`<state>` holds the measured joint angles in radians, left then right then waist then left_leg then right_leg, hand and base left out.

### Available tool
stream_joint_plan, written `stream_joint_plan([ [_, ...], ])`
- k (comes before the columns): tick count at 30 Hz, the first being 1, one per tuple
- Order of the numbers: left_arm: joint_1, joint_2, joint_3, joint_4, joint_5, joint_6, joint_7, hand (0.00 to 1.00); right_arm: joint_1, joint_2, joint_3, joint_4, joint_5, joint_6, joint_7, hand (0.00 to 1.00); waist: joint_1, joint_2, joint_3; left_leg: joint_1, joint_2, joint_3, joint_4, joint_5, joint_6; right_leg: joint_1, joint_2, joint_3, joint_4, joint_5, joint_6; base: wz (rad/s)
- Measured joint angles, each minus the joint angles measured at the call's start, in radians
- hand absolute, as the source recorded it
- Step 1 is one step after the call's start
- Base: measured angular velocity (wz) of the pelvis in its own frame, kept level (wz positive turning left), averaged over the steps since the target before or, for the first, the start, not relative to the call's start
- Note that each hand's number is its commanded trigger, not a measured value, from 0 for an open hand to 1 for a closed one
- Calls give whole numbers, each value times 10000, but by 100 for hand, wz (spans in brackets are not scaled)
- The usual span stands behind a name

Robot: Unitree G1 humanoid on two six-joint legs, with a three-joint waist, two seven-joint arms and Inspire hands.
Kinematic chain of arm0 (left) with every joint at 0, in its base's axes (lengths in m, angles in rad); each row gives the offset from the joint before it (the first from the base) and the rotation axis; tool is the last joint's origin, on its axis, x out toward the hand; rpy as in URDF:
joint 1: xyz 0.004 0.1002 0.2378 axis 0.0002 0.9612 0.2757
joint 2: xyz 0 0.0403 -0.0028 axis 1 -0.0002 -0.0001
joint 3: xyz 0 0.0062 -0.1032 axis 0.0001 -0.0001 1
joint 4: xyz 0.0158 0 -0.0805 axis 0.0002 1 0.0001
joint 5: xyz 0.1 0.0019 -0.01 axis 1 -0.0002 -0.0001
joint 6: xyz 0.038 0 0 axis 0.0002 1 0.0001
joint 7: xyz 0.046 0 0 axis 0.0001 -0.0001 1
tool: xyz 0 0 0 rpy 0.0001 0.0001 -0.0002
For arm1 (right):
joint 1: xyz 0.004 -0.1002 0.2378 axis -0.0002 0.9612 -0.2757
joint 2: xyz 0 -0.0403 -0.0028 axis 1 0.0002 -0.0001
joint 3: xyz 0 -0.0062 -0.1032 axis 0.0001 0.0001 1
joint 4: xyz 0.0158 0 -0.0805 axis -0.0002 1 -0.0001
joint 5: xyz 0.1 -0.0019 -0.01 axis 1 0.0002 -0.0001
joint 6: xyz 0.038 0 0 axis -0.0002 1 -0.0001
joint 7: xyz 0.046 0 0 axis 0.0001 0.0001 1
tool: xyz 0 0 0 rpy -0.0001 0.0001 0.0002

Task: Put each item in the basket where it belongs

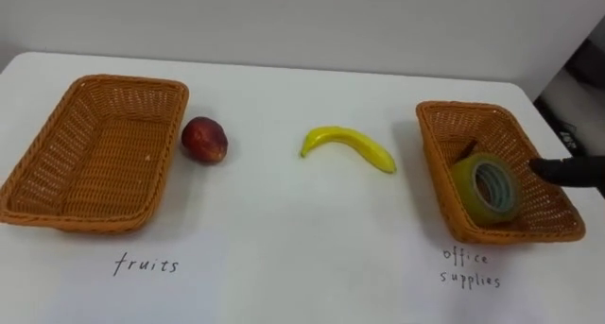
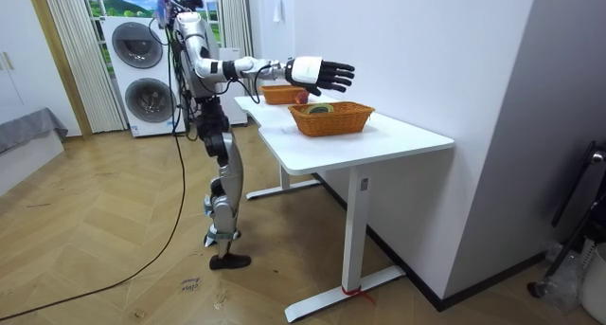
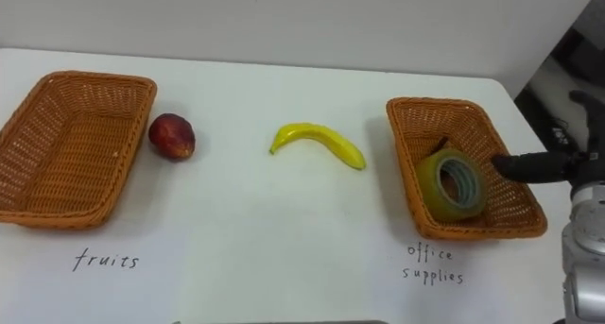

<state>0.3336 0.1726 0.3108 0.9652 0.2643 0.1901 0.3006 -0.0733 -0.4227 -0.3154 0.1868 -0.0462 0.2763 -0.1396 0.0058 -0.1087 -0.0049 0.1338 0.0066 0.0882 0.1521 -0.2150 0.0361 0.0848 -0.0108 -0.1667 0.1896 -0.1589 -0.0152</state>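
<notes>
1. The left basket (image 1: 123,80) sits on the left side of the white counter (image 1: 284,230). It is brown and woven, and there is nothing in it. I think this one is for the fruit, so no fruit has been sorted yet
2. A red fruit (image 1: 204,140) lies on the counter just beside the right rim of the left basket. It is round, dark red and a little shiny. It may be a peach or an apple, I cannot tell which. It needs to go into the left basket, and that is a very short trip
3. The banana (image 1: 348,145) lies flat in the middle of the counter, well apart from both baskets. It is yellow and bent like a bow, with its thin stem end to the left. It has to go to the left basket too
4. The right basket (image 1: 463,105) has a tape roll (image 1: 468,180) in it. The roll is yellowish and see-through, and it stands tilted on its edge. A small dark thing lies behind it, too small to tell what it is. No office things lie out on the counter, so I think this part is done
5. The right hand (image 1: 572,170) comes in from the right edge, and its dark fingers reach over the right rim of the right basket. The fingers are straight and spread, and they hold nothing. In the room view it hangs above that basket
6. So the tape is sorted, and two fruits are left
</notes>
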Motion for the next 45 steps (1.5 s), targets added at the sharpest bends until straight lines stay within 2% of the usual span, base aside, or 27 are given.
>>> stream_joint_plan([
  [10, -2, 3, 6, 8, -6, -45, -204, 0, -2, -20, 0, -350, -313, -167, 12, 0, 11, 25, -5, -4, -5, -2, 0, 1, 0, -20, 3, 16, 45, -1, 1, 0],
  [16, -2, 4, 1, 59, -166, -89, -268, 0, -44, -74, 190, -1868, -470, -170, 224, 0, 45, 10, 4, 49, 0, 0, -15, 2, 1, -42, -2, -12, 146, -7, 7, 0],
  [18, 15, 8, 4, 57, -166, -89, -266, 0, -222, -264, 190, -2254, -473, -171, 331, 0, 62, -41, -3, -29, -9, -3, 7, 3, 3, -109, -37, -37, 157, -9, 9, 0],
  [21, 120, 12, 3, 58, -173, -88, -262, 0, -415, -345, 189, -2668, -457, -168, 338, 0, 147, -157, -22, -37, -5, -3, 20, 4, 3, -109, -52, -37, 161, -9, 8, 0],
  [25, 122, 35, 4, 48, -167, -111, -262, 0, -832, -529, 220, -2985, -459, -170, 450, 0, 274, -288, -6, -57, -13, -2, 18, 4, 3, -127, -47, -12, 161, -11, 8, 0],
  [28, 112, 128, 4, 36, -166, -205, -265, 0, -941, -809, 311, -3251, -398, -186, 570, 0, 414, -436, 20, -66, -10, -26, 13, 3, 3, -124, -35, -8, 153, -17, 12, 1],
  [30, 59, 169, -1, -42, -161, -204, -270, 0, -991, -1069, 590, -3246, -112, -245, 696, 0, 550, -528, 23, -87, -21, -97, 22, 1, 4, -112, -39, -114, 153, -17, 12, 6],
  [32, 24, 174, -2, -73, -158, -206, -269, 0, -1080, -1125, 804, -3230, 143, -245, 784, 0, 626, -527, 25, -61, -26, -114, 18, 0, 8, -67, -40, -145, 146, -17, 13, 7],
  [35, -73, 199, -2, -57, -160, -196, -268, 0, -1227, -1124, 1151, -3112, 438, -242, 923, 0, 837, -514, 36, -32, -25, -169, 4, -1, 9, -6, -55, -262, 134, -18, 15, 6],
  [42, -86, 209, -41, -54, -145, -51, -356, 0, -2193, -1156, 2151, -3094, 416, -235, 1226, 0, 978, -551, 36, -183, -28, -369, 82, 1, 1, -6, -57, -466, 42, -20, 17, 9],
  [45, -105, 282, -178, -158, -117, 22, -353, 0, -2242, -1159, 2506, -3017, 570, -237, 1450, 0, 1133, -624, -4, -256, -41, -548, 120, 3, -1, 46, -70, -658, -29, -18, 15, 15],
])
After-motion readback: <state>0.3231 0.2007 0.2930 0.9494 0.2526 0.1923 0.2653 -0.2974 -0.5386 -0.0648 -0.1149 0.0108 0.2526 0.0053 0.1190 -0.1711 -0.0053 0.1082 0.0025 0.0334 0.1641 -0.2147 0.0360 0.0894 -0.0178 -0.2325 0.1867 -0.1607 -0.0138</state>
